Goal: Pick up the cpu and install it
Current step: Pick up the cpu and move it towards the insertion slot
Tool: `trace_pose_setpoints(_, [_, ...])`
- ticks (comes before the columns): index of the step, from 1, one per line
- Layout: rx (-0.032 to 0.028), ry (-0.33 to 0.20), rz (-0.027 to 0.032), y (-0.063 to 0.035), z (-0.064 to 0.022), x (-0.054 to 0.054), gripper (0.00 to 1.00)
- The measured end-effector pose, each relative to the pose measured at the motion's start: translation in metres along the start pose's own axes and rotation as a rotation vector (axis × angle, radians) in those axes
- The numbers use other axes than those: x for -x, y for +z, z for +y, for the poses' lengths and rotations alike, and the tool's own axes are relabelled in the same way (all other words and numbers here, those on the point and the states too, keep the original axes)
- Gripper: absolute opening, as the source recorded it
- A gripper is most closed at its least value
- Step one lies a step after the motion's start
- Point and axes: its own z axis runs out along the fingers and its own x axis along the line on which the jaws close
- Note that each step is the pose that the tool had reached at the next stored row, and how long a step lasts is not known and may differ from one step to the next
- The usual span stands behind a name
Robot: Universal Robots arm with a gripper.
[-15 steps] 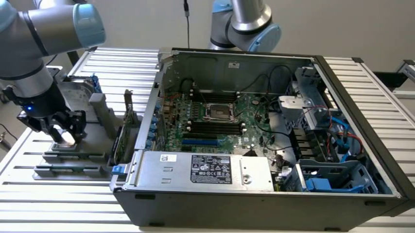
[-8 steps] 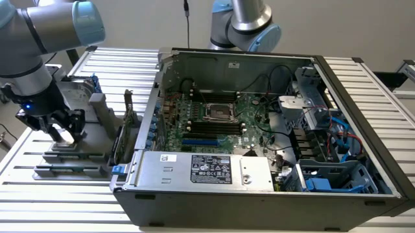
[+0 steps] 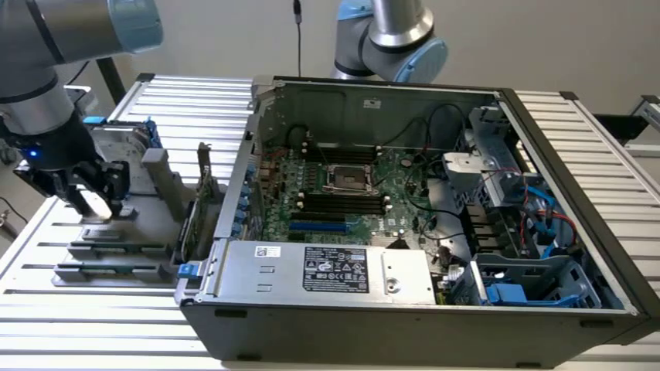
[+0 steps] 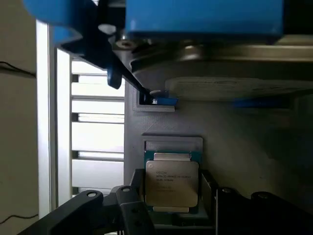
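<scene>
Presently, my gripper (image 3: 95, 202) stands over the grey holder (image 4: 171, 144) at the slatted worktop's (image 3: 103, 317) edge on the exterior view's left, well apart from the open computer case (image 3: 309, 328). The cpu (image 4: 171, 183) lies at the holder's shallow recess, metal plate upward, and my jaws appear closed against its two opposite side edges. Whether it has left its seat I cannot tell. To do this step well, I judge that the grip should bear on the thin rim alone, squarely and level, so that the chip rises straight out of the recess without scraping the raised frame. A tilted lift could catch a corner or let the chip slip. Room is tight close by. The hard drive with blue rails (image 3: 122, 143) stands just behind the holder, and a grey upright block (image 3: 154, 174) stands between the holder and the case wall. Open space lies directly above. The socket (image 3: 348, 179) sits near the motherboard's middle, ringed by cables and slots.
</scene>
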Motion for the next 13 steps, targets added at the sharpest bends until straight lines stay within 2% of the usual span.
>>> trace_pose_setpoints(13, [0.0001,0.000,0.0040,-0.0596,0.0000,0.011,0.55])
